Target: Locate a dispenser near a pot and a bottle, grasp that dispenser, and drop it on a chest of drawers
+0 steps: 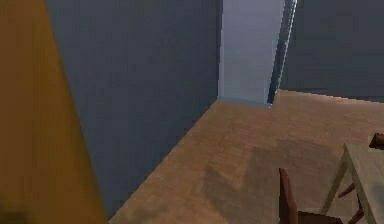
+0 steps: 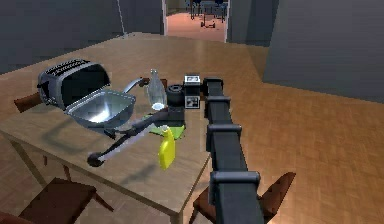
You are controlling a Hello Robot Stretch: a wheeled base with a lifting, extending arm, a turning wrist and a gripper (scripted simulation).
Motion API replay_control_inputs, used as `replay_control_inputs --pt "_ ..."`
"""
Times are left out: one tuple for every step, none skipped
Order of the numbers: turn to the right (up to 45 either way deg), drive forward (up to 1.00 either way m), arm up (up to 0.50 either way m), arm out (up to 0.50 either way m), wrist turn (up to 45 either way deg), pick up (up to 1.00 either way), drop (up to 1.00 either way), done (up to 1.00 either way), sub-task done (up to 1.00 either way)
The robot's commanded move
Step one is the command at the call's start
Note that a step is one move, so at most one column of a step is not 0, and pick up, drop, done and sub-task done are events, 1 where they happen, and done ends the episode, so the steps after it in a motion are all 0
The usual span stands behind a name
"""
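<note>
One yellow dispenser (image 2: 167, 150) shows lower middle at the worktop (image 2: 60, 135), below the end effector (image 2: 174, 106); whether the end effector holds anything, I cannot tell.

We can read no text, number, brand or sign anywhere. The two white squares (image 2: 193, 80) on the arm (image 2: 226, 140) bear black marks, which we cannot decipher.

Toaster (image 2: 70, 80), pot (image 2: 100, 108) and bottle (image 2: 155, 88) crowd the table (image 2: 60, 150); beside it the floor (image 2: 320, 140) lies open.
</note>
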Motion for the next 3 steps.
replay_control_inputs --pt "0.0 0.0 0.0 0.0 45.0 0.0 0.0 0.0 0.0" --pt "0.0 0.0 0.0 0.0 18.0 0.0 0.0 0.0 0.0" --pt "0.0 0.0 -0.3 0.0 0.0 0.0 0.0 0.0 0.0"
